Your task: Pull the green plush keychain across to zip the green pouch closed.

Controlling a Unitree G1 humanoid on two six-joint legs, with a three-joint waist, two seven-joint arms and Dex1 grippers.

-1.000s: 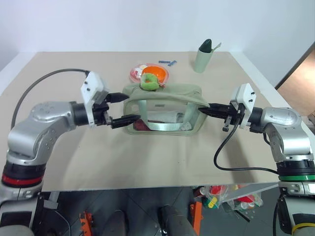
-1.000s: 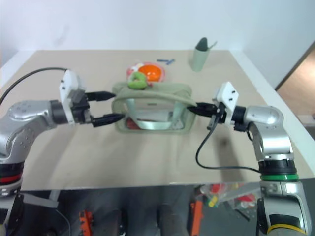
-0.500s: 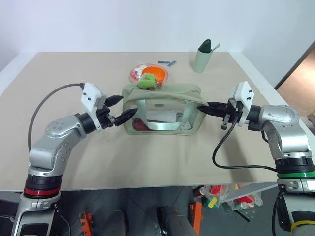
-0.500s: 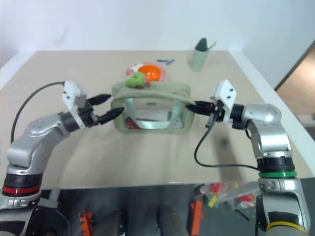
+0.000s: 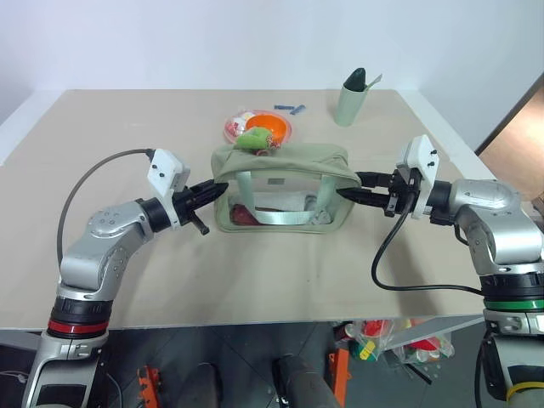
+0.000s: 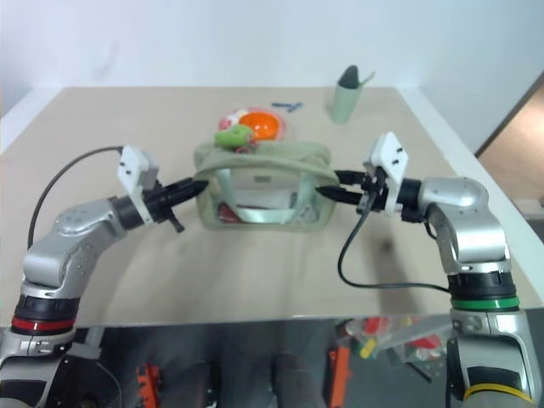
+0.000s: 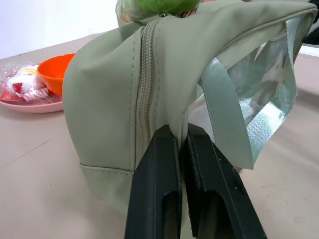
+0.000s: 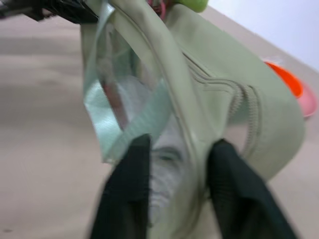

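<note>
We see the green plush keychain (image 5: pixel 253 140) atop the green pouch (image 5: pixel 285 161) near its left end, nearer our left gripper (image 5: pixel 218 189), which is pinched shut on that end's fabric, than our right gripper (image 5: pixel 347 186), whose fingers stand parted around the opposite end.

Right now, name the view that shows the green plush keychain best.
The left eye view: the green plush keychain lies whole on the green pouch, toward its left end. The right eye view shows the same. Both wrist views catch just its cut-off edge.

orange bowl (image 5: pixel 269 127) on pink plate (image 5: pixel 235 131), sage-green cup (image 5: pixel 348 104), tan table (image 5: pixel 127 119)
</note>
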